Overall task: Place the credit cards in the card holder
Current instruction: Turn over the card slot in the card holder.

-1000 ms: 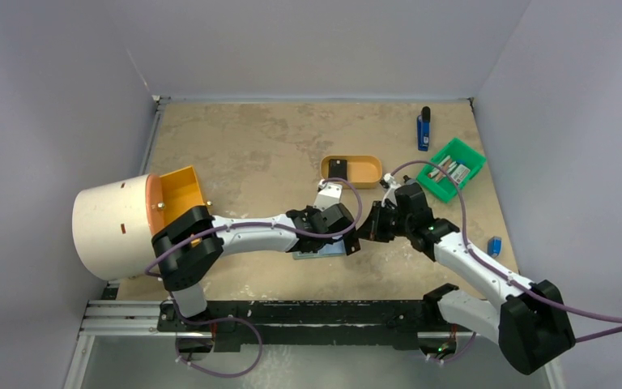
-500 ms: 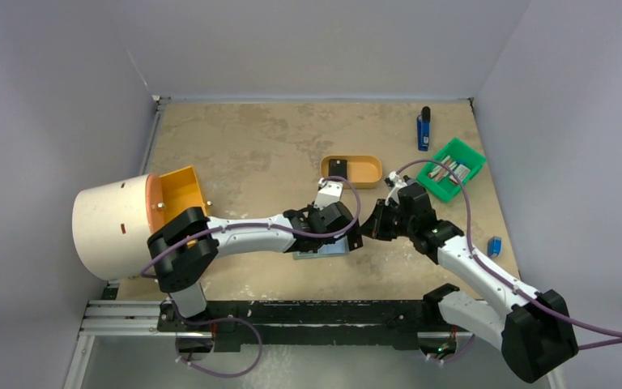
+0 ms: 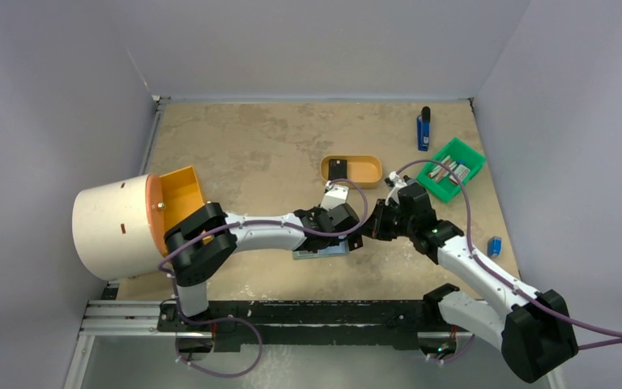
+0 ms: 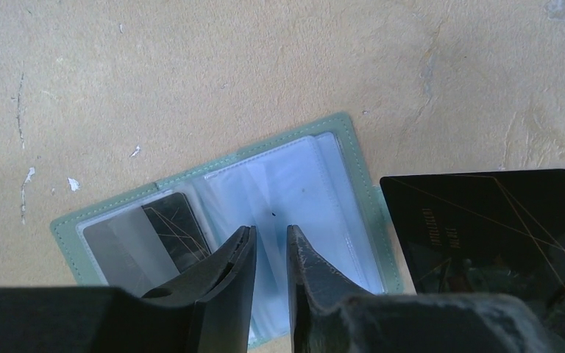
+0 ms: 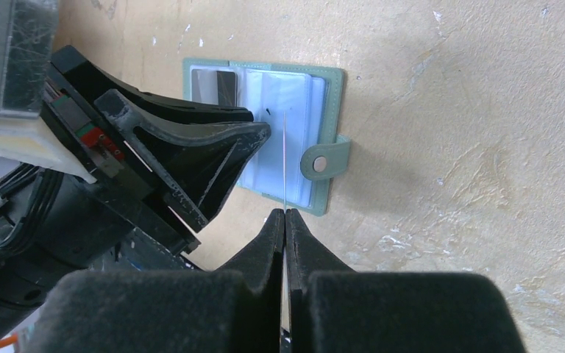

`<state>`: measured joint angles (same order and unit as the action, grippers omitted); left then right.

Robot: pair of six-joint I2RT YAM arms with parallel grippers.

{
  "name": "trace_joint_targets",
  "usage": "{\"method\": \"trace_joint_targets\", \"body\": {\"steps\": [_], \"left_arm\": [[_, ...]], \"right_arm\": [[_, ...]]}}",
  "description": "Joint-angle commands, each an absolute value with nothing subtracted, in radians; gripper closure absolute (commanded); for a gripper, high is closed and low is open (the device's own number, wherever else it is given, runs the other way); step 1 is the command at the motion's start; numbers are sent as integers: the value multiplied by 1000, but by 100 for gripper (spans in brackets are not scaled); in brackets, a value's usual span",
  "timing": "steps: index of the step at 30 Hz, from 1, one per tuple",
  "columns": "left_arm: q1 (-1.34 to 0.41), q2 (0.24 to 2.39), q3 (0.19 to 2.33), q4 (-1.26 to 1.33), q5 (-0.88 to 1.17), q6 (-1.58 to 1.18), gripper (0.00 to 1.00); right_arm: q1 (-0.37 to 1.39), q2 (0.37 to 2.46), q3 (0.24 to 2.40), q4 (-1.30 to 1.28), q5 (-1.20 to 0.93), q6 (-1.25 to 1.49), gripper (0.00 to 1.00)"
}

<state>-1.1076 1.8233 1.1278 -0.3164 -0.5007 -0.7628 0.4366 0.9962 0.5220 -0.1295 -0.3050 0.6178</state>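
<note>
The sage-green card holder lies open on the table, its clear sleeves up, snap tab to one side. One dark card sits in a sleeve. My left gripper is over the sleeves, jaws a narrow gap apart, holding nothing. My right gripper is shut on a black credit card, which shows edge-on as a thin line over the holder's sleeves. In the top view the two grippers meet at the holder's right edge.
A tan oval tray with a small black square item stands behind the grippers. A green bin and a blue object are at the back right. A white cylinder with an orange part is at the left.
The left arm's elbow has swung right and its gripper has shifted slightly right over the holder. The right gripper has stayed nearly still with the card.
</note>
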Motion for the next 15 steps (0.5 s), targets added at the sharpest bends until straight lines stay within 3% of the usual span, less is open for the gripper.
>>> {"method": "trace_joint_targets", "body": {"steps": [1,12,15], "left_arm": [[-1108,1839,1168,-312,-503,-746,80],[-1108,1841,1165,-330,-535,-759,100],[-1108,1829,1158,-334,-553,-766,100]], "right_arm": [[439,988,555,-127,-299,623,100],[439,988,555,-126,-304,622,100],[439,992,556,-123,-313,622,100]]}}
